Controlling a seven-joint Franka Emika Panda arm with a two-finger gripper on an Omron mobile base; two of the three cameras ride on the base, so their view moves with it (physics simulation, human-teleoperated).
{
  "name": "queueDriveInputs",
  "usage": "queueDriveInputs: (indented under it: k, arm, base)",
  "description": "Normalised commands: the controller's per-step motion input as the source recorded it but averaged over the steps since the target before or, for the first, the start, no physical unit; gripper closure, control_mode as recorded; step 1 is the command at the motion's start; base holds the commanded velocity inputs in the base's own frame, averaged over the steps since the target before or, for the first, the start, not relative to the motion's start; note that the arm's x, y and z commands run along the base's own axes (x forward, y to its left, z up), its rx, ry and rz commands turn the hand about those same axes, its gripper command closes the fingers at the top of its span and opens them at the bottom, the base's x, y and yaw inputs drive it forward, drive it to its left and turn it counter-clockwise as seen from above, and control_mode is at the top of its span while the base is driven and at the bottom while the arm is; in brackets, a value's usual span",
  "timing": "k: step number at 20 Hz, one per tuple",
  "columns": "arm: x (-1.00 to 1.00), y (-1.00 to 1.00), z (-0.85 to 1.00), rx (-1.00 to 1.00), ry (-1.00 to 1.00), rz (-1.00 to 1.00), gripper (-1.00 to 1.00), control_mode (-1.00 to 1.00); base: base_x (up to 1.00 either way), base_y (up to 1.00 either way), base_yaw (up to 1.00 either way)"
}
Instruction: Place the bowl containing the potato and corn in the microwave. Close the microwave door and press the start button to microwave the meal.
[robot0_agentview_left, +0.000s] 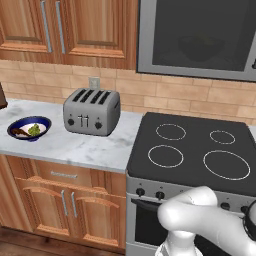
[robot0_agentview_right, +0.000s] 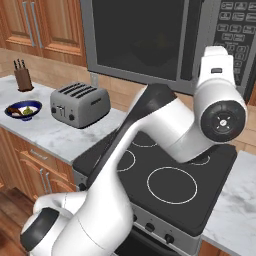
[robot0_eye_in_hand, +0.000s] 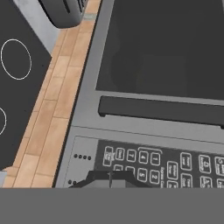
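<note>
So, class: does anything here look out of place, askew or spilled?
Nothing stands out. The microwave door is shut, the toaster stands upright on the counter, and the blue bowl sits level with its food inside, nothing spilled.

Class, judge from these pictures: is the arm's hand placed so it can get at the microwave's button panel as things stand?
Probably yes. The microwave door is shut, and the hand view looks straight onto the button panel from close by, with nothing between. The arm's wrist sits right beside the panel.

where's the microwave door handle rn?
The dark bar handle runs vertically along the closed microwave door's right edge, beside the keypad, above the stove, in the right base view.
</note>
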Motion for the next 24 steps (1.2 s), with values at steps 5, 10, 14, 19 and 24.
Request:
queueDriveInputs:
  k: [5, 10, 14, 19, 24]
  arm:
    - [0.21, -0.16, -0.10, 0.00, 0.00, 0.00, 1.00, -1.00]
    - [0.30, -0.01, -0.09, 0.00, 0.00, 0.00, 1.00, -1.00]
    - [0.18, 0.00, 0.00, 0.00, 0.00, 0.01, 1.00, -1.00]
    - [0.08, -0.04, 0.00, 0.00, 0.00, 0.02, 1.00, -1.00]
    - [0.02, -0.14, -0.02, 0.01, 0.00, 0.03, 1.00, -1.00]
  base:
    - [0.00, 0.00, 0.00]
    - [0.00, 0.00, 0.00]
    - [0.00, 0.00, 0.00]
    - [0.00, 0.00, 0.00]
    - [0.00, 0.00, 0.00]
